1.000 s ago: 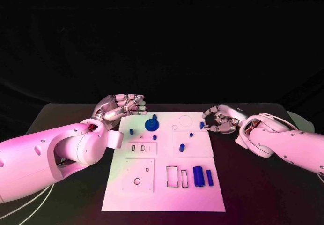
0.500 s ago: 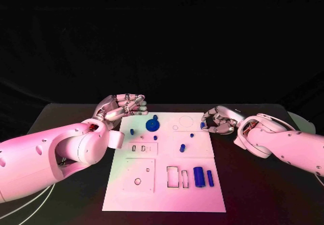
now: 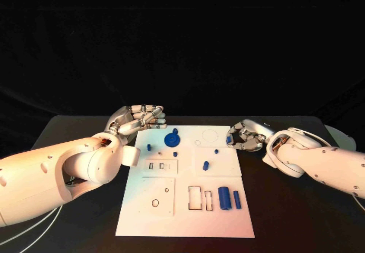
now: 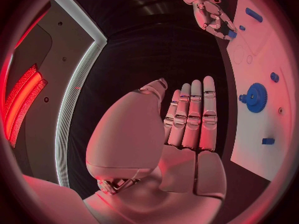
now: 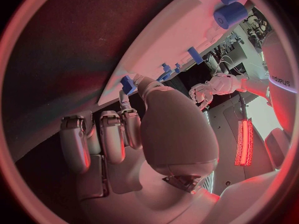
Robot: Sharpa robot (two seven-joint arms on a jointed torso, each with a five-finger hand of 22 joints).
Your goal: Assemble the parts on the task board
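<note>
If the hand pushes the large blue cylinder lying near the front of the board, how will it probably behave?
The large blue cylinder lies on its side on the flat task board, so it would probably roll if pushed across its axis. It looks like stiff, solid plastic, likely light. Its smooth surface may slip between metal fingers.

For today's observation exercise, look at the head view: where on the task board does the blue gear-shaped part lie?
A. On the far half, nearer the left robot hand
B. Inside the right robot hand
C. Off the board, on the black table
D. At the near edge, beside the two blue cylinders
A: the blue gear-shaped part rests on the far half of the task board, close to the left robot hand.
</note>
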